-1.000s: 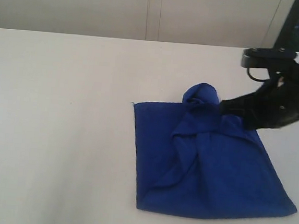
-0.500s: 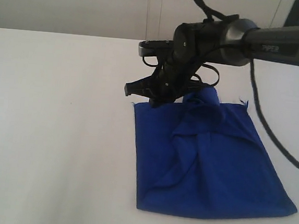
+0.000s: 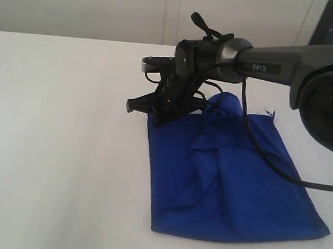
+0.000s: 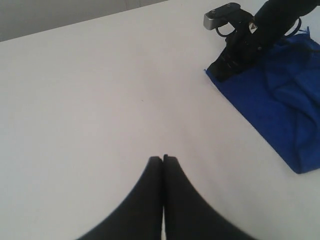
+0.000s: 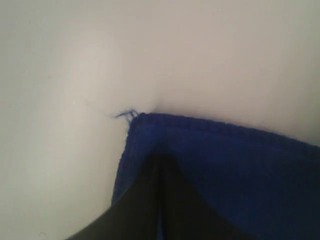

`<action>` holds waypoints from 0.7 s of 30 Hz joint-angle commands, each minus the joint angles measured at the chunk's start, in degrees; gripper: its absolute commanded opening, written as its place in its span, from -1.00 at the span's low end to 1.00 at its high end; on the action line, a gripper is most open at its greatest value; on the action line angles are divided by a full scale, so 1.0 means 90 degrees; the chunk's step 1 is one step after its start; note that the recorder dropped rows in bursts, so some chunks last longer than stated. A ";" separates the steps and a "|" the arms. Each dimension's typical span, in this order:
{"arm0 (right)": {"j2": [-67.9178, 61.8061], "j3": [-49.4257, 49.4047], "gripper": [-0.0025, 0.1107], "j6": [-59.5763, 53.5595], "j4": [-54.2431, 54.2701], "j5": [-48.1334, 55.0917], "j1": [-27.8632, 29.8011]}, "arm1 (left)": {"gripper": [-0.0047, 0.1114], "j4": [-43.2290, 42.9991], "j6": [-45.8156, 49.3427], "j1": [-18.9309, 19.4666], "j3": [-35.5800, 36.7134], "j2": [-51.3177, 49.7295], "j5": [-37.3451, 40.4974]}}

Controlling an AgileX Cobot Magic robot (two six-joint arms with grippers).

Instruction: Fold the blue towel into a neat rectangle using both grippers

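Exterior view: the blue towel [image 3: 232, 177] is lying on the white table [image 3: 53, 149], partly folded, with a bunched ridge running up its middle to a rumpled hump at its far edge. The right gripper [image 3: 132, 105] is being held low at the towel's far left corner, its arm reaching in over the towel's far edge from the right. Its fingers are being kept pressed together. In the right wrist view the closed fingertips [image 5: 150, 195] are being shown over blue cloth just inside that corner, where a loose thread [image 5: 125, 114] is sticking out from the hem onto the table. Whether any cloth is being pinched between them cannot be told. The left gripper [image 4: 163, 159] is being held well apart from the towel, over bare table off the towel's left side, its fingers closed against each other with nothing between them. Around the towel the table surface is showing plain, matte and white. Beyond the towel's far edge a pale panelled wall [image 3: 77, 6] is rising behind the table, and a dark frame [image 3: 327, 22] is standing off the towel's far right.
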State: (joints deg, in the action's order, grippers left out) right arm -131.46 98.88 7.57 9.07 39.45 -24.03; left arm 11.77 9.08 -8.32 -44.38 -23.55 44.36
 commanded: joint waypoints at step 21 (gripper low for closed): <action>-0.0523 0.0002 -0.96 0.0055 0.0035 -0.2110 0.0005 | -0.92 0.0012 -0.0007 -0.0044 0.0032 0.0032 0.0027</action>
State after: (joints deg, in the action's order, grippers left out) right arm -134.99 99.38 7.79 9.94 21.50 -24.03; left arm 11.77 9.08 -8.32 -44.38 -23.55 44.36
